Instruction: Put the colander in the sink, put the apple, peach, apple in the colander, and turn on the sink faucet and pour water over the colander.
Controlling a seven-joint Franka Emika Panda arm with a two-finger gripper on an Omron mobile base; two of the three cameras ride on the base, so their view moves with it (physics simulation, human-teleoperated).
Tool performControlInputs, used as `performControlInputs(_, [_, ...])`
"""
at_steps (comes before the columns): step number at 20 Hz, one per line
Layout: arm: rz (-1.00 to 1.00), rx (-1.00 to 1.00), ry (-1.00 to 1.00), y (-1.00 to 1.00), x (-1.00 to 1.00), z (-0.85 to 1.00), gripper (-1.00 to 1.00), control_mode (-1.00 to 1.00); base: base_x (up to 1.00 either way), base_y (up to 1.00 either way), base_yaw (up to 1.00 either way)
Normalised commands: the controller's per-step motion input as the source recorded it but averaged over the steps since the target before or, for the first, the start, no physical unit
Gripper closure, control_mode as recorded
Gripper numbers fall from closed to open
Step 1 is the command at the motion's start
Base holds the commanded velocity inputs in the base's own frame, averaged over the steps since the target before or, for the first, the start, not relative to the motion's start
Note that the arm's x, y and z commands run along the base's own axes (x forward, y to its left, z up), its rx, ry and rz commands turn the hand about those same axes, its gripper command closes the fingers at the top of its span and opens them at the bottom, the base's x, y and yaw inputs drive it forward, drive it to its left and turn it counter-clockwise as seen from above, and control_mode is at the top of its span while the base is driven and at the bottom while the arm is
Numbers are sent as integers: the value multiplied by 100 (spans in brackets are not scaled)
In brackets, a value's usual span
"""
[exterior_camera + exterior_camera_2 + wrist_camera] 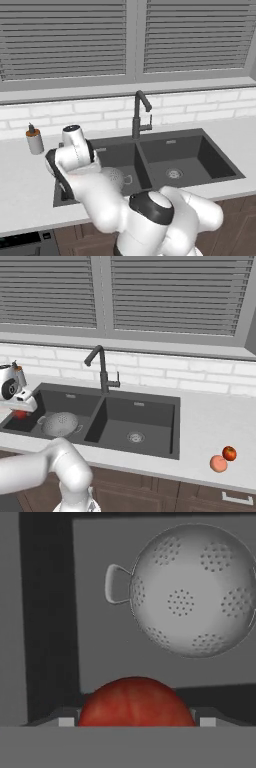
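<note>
the small round silvery metal colander (192,592) with holes sits in the left basin of the dark double sink (165,406). the gripper (134,722) holds a round red apple (134,704) between its fingers, above the sink, it seems. a pale peach (218,463) and another red apple (229,453) lie touching on the grey counter (215,421).

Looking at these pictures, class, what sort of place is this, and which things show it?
A kitchen, most likely: a dark double-basin sink set in a pale counter, a gooseneck faucet behind it, a colander in one basin, and fruit such as the peach on the counter.
</note>
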Motion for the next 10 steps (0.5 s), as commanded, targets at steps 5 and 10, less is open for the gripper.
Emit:
performControlInputs(5, [0,-16,5,-86,42,0,100,-100,0,0,0])
performControlInputs(10, [6,-12,10,-63,49,-7,100,-100,0,0,0])
